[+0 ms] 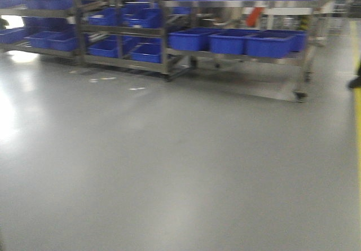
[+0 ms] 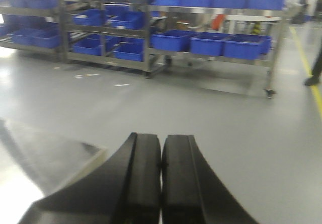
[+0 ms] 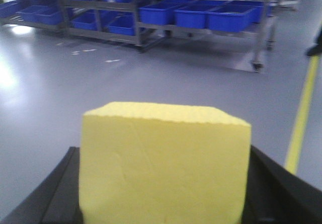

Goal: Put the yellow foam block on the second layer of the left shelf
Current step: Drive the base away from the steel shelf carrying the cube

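The yellow foam block (image 3: 165,163) is filling the lower half of the right wrist view. It is showing a broad, matte, pale yellow front face and a lighter top with a slightly ragged edge (the faces are plain, with only faint creases). The right end effector (image 3: 166,201) is pinching it, with a black finger (image 3: 53,196) showing on either side of the foam. The left end effector (image 2: 161,178) is carrying nothing; its two black fingers are lying pressed together along a thin seam.

A wide stretch of grey floor (image 1: 180,166) is lying between the robot and the metal shelving racks (image 1: 164,36), which are standing well apart from the block. Blue bins (image 1: 228,41) are sitting in rows on several levels of the racks, and the right-hand rack is resting on casters (image 1: 299,96). A yellow line (image 3: 302,118) is running along the floor at the right, and a dark shoe (image 2: 313,79) is showing at that edge. White scraps (image 1: 135,88) are lying on the floor before the racks.
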You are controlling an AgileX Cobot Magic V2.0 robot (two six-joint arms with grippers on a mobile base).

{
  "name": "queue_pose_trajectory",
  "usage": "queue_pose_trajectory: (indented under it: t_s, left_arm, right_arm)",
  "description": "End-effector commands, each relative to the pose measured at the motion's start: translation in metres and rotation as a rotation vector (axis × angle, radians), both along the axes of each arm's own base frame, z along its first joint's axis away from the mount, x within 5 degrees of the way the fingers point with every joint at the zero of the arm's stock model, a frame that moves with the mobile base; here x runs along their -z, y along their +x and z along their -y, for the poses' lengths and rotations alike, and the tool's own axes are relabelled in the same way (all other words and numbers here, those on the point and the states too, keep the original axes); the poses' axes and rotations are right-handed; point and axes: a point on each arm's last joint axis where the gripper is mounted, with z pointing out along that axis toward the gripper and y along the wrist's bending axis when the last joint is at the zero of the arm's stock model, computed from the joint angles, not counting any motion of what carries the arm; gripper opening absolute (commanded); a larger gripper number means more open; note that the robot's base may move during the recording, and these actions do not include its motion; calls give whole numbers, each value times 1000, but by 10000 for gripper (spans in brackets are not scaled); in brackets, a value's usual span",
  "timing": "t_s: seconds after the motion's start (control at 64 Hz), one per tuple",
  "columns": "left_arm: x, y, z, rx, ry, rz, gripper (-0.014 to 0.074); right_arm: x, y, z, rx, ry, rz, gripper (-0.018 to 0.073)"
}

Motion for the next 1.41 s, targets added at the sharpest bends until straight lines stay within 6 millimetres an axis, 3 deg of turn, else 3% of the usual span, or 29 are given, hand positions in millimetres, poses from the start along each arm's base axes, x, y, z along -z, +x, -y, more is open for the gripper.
queue_pose_trajectory:
  t_s: [0.0,1.39]
  left_arm:
    - [1,1,1,14,-16,52,136]
    - [1,1,1,14,-16,52,136]
  right_arm:
    - [-16,0,0,-3,-16,101,356]
    - [-16,0,0,-3,-16,101,356]
